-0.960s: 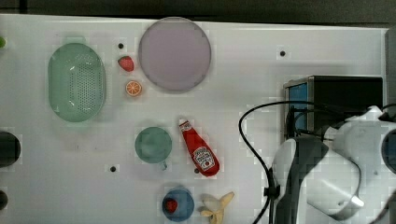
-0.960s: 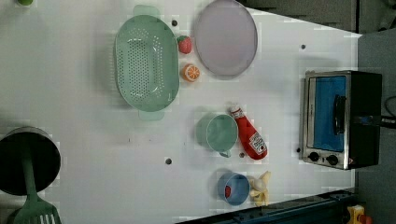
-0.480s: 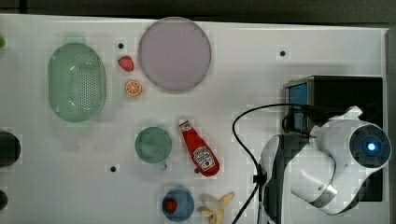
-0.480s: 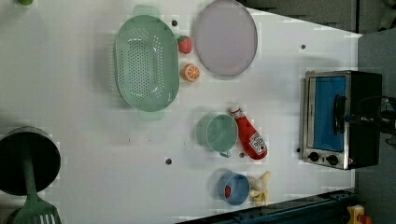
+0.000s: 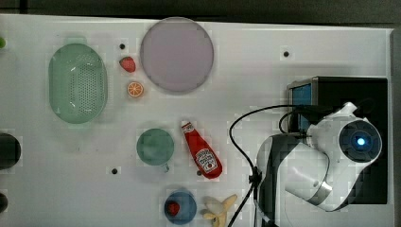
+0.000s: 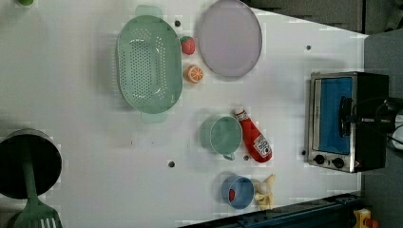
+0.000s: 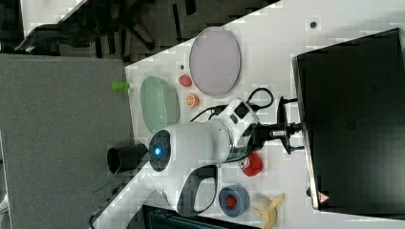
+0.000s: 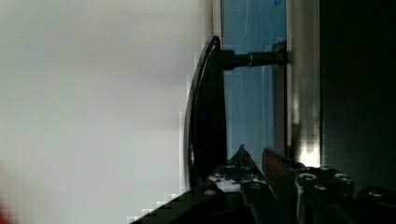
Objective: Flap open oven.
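While my claw (image 7: 288, 130) points almost straight down at the oven (image 6: 346, 121), fingers (image 8: 252, 165) narrowed nearly together, set just behind the bar handle (image 8: 205, 107), grip on it unclear, door shut.

The white arm (image 5: 326, 161) reached over the oven (image 5: 347, 90), covering most of its front. A ketchup bottle (image 5: 201, 150) and green cup (image 5: 155, 146) lay well apart from it on the table (image 5: 246, 47).
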